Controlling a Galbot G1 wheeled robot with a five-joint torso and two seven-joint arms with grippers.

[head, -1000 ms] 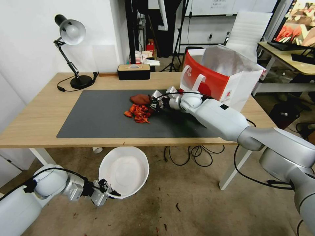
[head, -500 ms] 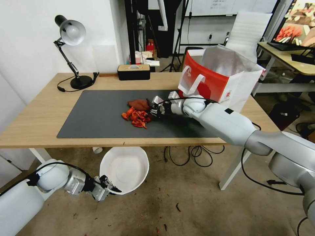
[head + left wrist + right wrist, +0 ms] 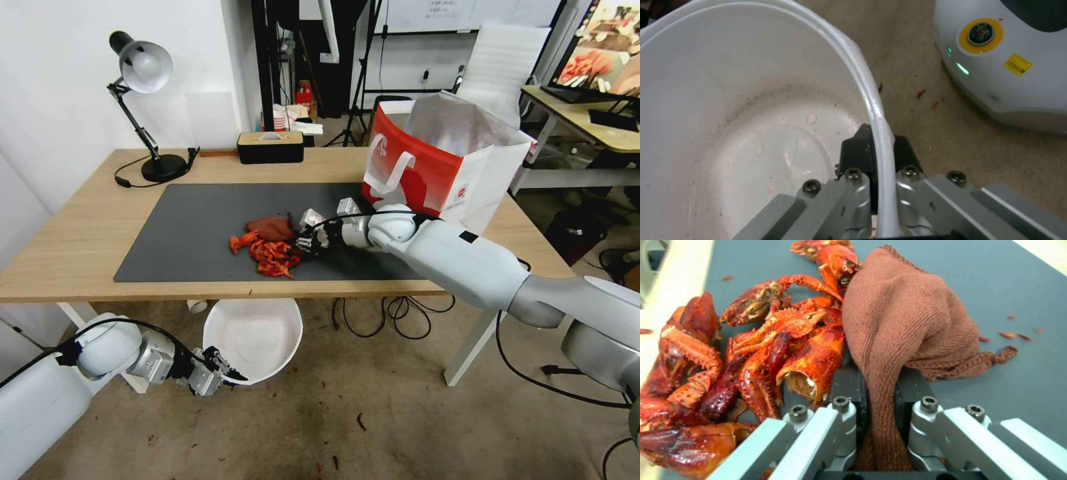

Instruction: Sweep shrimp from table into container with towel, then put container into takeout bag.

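On the dark mat near the table's (image 3: 80,253) front edge, the right gripper (image 3: 878,391) pinches the towel (image 3: 907,316) — its bunched cloth sits just behind the shrimp (image 3: 267,252), placed to push them off. Below that edge, the left gripper (image 3: 878,156) clamps the bowl's (image 3: 871,100) rim, holding it where falling shrimp should land. The bag (image 3: 427,167) stands open behind — ready for the bowl.

We see shrimp (image 3: 267,252) on the mat (image 3: 193,233) near the table (image 3: 67,247) front edge, towel (image 3: 270,228) touching at 12 o'clock, takeout bag (image 3: 440,167) at 2, container (image 3: 252,339) below the edge at 6.
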